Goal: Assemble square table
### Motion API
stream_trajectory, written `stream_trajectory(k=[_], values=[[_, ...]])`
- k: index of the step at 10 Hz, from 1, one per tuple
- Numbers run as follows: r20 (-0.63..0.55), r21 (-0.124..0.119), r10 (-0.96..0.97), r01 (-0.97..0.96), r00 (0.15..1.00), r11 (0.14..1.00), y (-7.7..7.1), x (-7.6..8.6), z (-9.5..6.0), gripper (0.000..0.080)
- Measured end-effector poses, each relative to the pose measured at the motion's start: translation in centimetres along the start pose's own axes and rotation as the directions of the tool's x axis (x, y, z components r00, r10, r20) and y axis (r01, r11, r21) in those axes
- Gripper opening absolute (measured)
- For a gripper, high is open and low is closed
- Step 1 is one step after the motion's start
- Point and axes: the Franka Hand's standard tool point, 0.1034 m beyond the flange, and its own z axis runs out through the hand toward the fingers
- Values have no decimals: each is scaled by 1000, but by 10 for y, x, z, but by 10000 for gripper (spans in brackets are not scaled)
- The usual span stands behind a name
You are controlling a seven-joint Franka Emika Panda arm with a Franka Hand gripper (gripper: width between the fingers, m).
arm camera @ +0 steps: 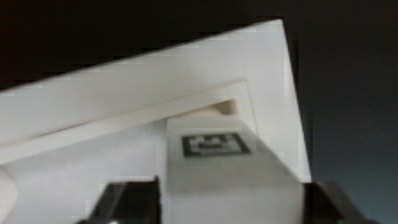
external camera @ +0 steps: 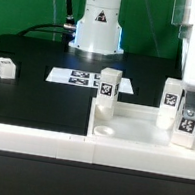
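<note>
Three legs stand upright on the square table slab (external camera: 142, 123): left leg (external camera: 108, 87) at the corner on the exterior view's left, right leg (external camera: 173, 95) on the right, and third leg (external camera: 187, 126) just beside it, between the fingers (arm camera: 128, 205). Can't tell whether they clamp it or stand just off. Fourth leg (external camera: 5, 67) lies loose on the table (external camera: 35, 96), well apart. Judging by this, seating and one more fetch are left. The slab butts the low wall (external camera: 39, 137), with open room above and leftward.
</note>
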Motion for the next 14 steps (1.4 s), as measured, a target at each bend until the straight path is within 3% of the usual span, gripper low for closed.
stream_trajectory(k=[1,2,4,8,10,11,12,13,14], values=[[-6,-4,-65,65,998,998,0,1,0,489],[-18,-42,-344,343,939,938,-2,6,-2,619],[-19,-45,-662,661,749,749,-7,5,-1,640],[-11,-59,-864,862,504,504,-6,7,1,649],[-27,-103,-961,955,276,277,-5,-1,2,649],[-28,-92,-935,931,353,354,-6,0,2,649],[-28,-92,-936,932,350,352,-6,1,2,649],[-29,-92,-935,930,354,355,-6,1,2,516],[-35,-86,-894,890,446,447,-6,0,2,516]])
